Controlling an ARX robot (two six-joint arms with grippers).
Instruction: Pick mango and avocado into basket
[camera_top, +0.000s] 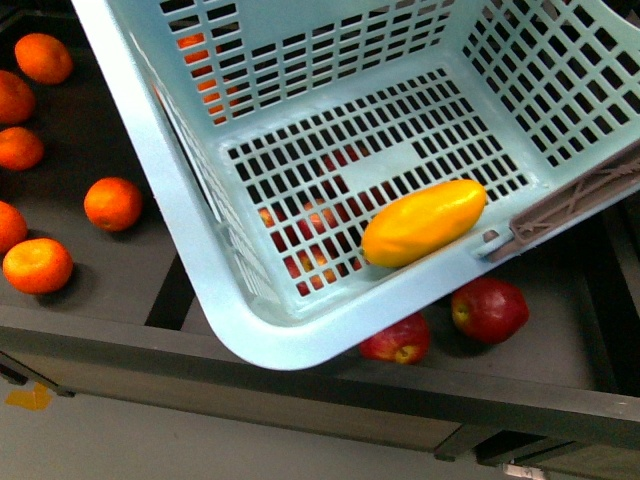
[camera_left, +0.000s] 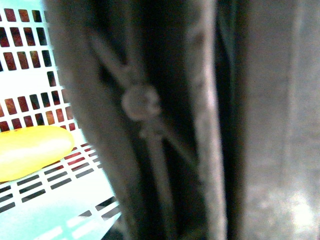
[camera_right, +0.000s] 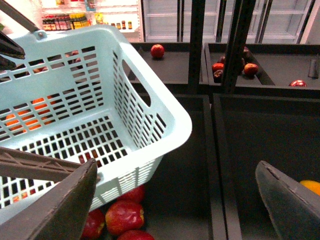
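Dark trays (camera_top: 110, 268) lie under the tilted basket (camera_top: 300, 345), mango (camera_top: 424, 222) inside by its handle (camera_top: 580, 195) — avocado unseen, so I'd search slowly with my wide, empty right gripper (camera_right: 176, 167) — left gripper's state I cannot tell.

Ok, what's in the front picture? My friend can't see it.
A smooth yellow-orange oval mango lies on the slotted floor of a light teal plastic basket, near its brown handle. Round oranges sit on the dark shelf at left; red apples show under the basket.
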